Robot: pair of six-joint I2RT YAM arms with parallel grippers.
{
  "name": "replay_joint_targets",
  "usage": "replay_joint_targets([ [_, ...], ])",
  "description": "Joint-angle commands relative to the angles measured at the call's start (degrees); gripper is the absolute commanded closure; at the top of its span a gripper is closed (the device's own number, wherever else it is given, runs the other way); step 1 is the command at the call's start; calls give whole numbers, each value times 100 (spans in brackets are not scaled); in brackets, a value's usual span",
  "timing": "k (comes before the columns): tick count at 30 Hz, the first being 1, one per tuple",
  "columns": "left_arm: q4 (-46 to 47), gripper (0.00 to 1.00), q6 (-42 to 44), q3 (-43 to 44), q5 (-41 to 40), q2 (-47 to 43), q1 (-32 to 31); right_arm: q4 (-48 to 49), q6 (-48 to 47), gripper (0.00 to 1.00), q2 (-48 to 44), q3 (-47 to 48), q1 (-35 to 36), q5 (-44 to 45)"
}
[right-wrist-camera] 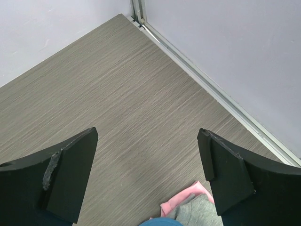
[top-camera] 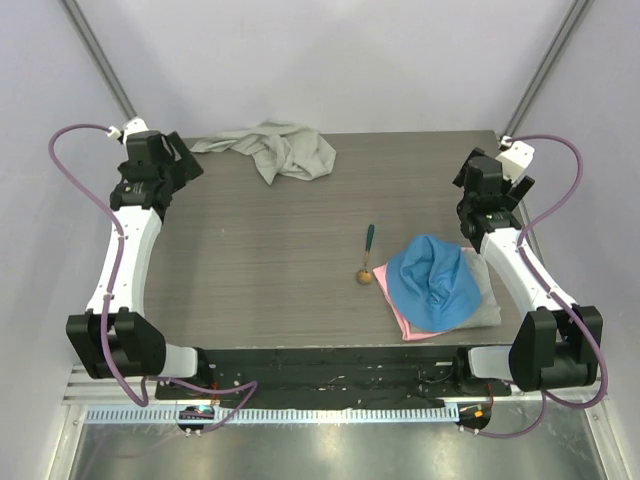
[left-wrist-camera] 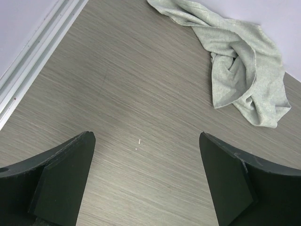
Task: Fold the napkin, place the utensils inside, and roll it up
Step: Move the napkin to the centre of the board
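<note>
The napkin (top-camera: pixel 272 149), a light grey cloth, lies crumpled at the table's back edge; it also shows in the left wrist view (left-wrist-camera: pixel 240 66), ahead and to the right of the fingers. The spoon (top-camera: pixel 367 254), with a dark green handle and brass bowl, lies at mid table, bowl toward the near edge. My left gripper (top-camera: pixel 186 160) (left-wrist-camera: pixel 146 141) is open and empty above bare table at the back left, just left of the napkin. My right gripper (top-camera: pixel 468 182) (right-wrist-camera: pixel 148 136) is open and empty at the back right, far from the spoon.
A pile of cloths lies at the right front: a blue cloth (top-camera: pixel 432 282) on a pink cloth (top-camera: pixel 400 315) and a darker grey cloth (top-camera: pixel 485 298). The pink corner (right-wrist-camera: pixel 183 202) shows under the right gripper. A metal rail (right-wrist-camera: pixel 216 94) edges the table.
</note>
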Motion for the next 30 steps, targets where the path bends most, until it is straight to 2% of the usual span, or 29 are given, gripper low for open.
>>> replay_joint_targets([
  [1,-103,2,45,328,-152,139,29,200,175,3,34,261,25,77],
  [6,-7,2,54,443,-144,271,29,183,140,3,87,314,25,130],
  [10,450,6,11,460,460,429,12,174,17,3,270,472,25,104],
  [13,793,8,-130,775,733,938,-207,9,-106,4,481,717,25,-168],
  [14,837,9,-130,942,787,1322,-478,-28,-132,5,552,788,25,-247],
  [18,820,9,-218,2066,989,2651,-919,-203,-133,7,930,1226,69,-678],
  [24,829,13,-1166,4007,1754,4687,-1104,-502,139,8,1334,1658,131,-1047],
  [27,1012,16,-1597,4642,2035,5497,-1175,-643,359,9,1449,1746,209,-1241],
  [30,1259,18,-2133,4828,2010,5939,-1175,-740,552,10,1510,1782,315,-1303],
])
